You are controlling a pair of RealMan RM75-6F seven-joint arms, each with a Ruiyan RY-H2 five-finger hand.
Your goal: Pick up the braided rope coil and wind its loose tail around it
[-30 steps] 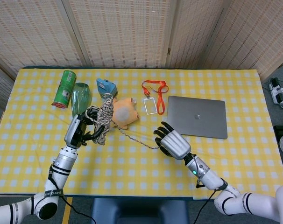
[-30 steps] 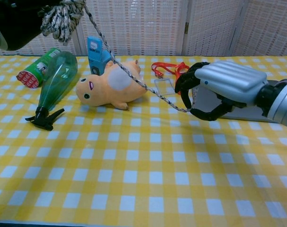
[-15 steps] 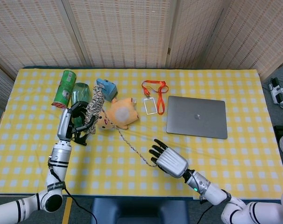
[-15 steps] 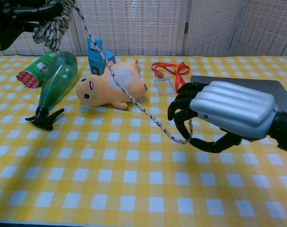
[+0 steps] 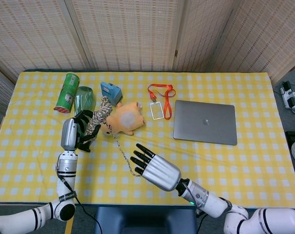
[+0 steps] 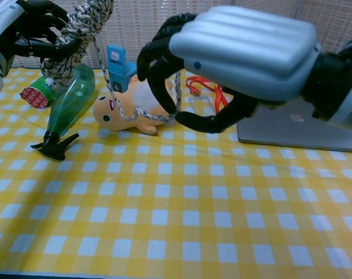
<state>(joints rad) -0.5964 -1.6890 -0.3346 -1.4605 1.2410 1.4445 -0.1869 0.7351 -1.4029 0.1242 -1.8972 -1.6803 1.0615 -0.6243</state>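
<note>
My left hand [image 5: 75, 134] [image 6: 22, 26] grips the braided rope coil [image 5: 98, 116] [image 6: 77, 32] and holds it above the table, over the green bottle. The loose tail [image 5: 122, 155] [image 6: 132, 115] hangs from the coil, sags in front of the plush toy and runs to my right hand [image 5: 157, 170] [image 6: 245, 52]. That hand pinches the tail's end between curled fingers and thumb, raised above the table and close to the chest camera. It fills much of the chest view.
On the yellow checked tablecloth lie a green can [image 5: 66, 92], a green bottle [image 5: 83, 100], a blue box [image 5: 110, 91], an orange plush toy [image 5: 127, 117], an orange lanyard with a badge [image 5: 159, 100] and a shut grey laptop [image 5: 204, 122].
My right hand has carried the tail's end toward my left and nearer to me, rising toward the chest camera. The tail went from taut to sagging. My left hand shifted slightly left with the coil.
</note>
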